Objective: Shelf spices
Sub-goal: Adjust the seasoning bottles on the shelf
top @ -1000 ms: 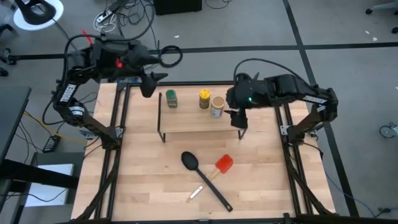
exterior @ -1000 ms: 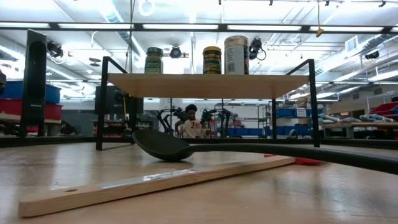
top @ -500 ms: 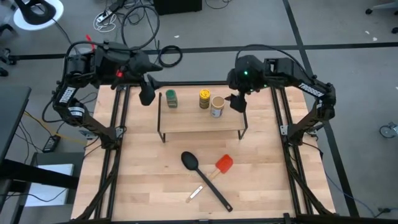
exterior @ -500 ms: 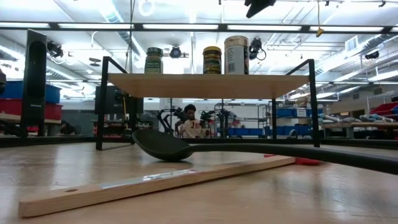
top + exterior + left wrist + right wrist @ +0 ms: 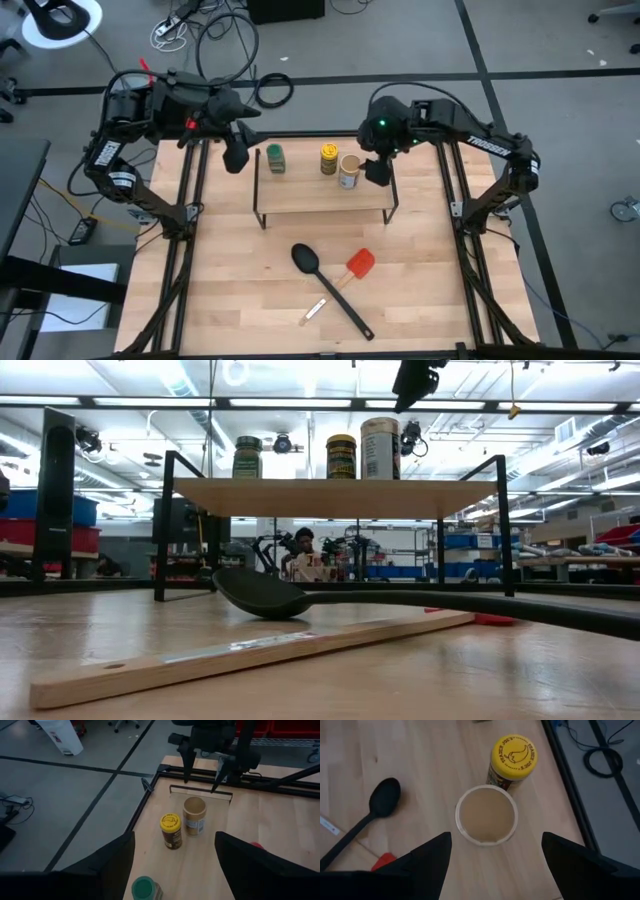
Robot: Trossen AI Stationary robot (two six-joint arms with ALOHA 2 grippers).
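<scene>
Three spice jars stand upright on the shelf's wooden top (image 5: 320, 195): a green-topped jar (image 5: 275, 158), a yellow-lidded jar (image 5: 328, 158) and a tan jar (image 5: 349, 170). In the low view they stand in a row: green (image 5: 247, 457), yellow (image 5: 341, 456), tan (image 5: 380, 448). My right gripper (image 5: 375, 168) is open and empty, above the shelf's right end, just right of the tan jar (image 5: 486, 815). My left gripper (image 5: 235, 157) is open and empty, off the shelf's left end, beside the green-topped jar (image 5: 145, 889).
A black spoon (image 5: 325, 285) and a red spatula (image 5: 360, 263) lie on the table in front of the shelf. Black frame rails (image 5: 190, 200) run along the table's left and right sides.
My right gripper has moved a little toward the far edge and down, staying beside the tan jar. My left gripper has shifted a little toward the near edge beside the shelf's left end. The jars have stayed put.
</scene>
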